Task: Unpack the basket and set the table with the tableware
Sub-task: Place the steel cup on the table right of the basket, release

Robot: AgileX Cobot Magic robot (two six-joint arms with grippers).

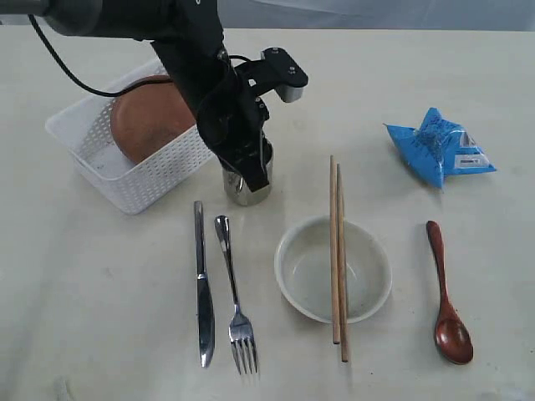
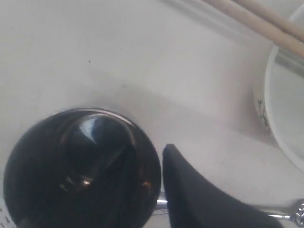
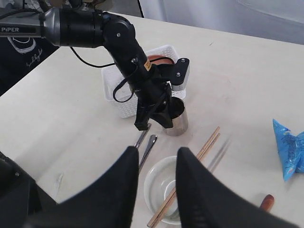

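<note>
The steel cup [image 1: 247, 185] stands upright on the table [image 1: 100, 292] just in front of the white basket [image 1: 92, 159]. My left gripper [image 1: 251, 171] straddles its rim, one finger inside the cup [image 2: 80, 166] and the other outside. A thin gap shows at the wall, so the gripper [image 2: 149, 156] is open. A brown plate [image 1: 150, 117] leans inside the basket. Laid out on the table are the knife [image 1: 203, 284], fork [image 1: 234, 292], bowl [image 1: 288, 284] with chopsticks [image 1: 337, 259] across it, and spoon [image 1: 447, 301]. My right gripper [image 3: 157, 151] hovers high, open and empty.
A blue snack packet [image 1: 443, 150] lies at the right, beyond the spoon. The left arm's black links and cable reach over the basket from the upper left.
</note>
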